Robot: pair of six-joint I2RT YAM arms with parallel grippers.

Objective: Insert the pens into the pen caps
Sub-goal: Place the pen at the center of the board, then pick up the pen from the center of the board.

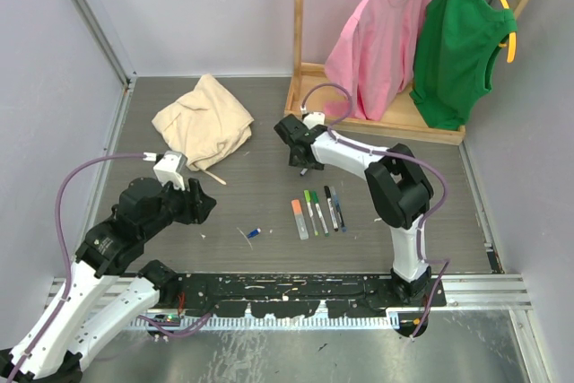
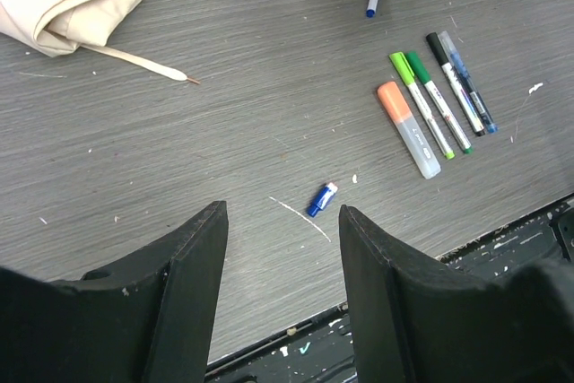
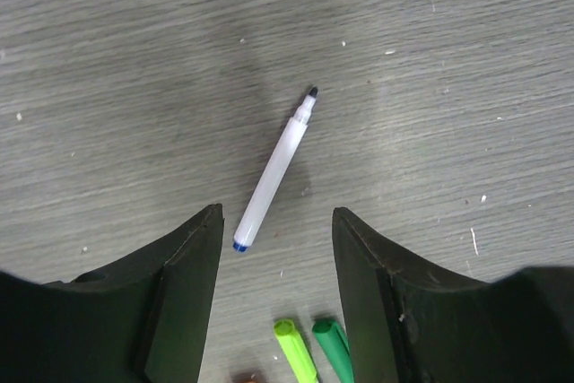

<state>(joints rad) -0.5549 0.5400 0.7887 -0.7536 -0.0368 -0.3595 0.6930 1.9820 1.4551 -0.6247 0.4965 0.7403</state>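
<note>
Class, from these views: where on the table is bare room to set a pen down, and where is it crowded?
Bare: the stretch between the beige cloth, the blue cap and the row of pens; also the strip from the right arm to the table edge. Crowded: the row of pens and the loose pen beneath the open right end effector.

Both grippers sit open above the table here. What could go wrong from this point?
1. The uncapped white pen lies slanted between the fingers of the right gripper; closing on it may roll or skew it.
2. The blue cap is tiny and lies on its side; the left gripper could push it away instead of grasping it.
3. The row of capped pens lies nearby and might get nudged.
</note>
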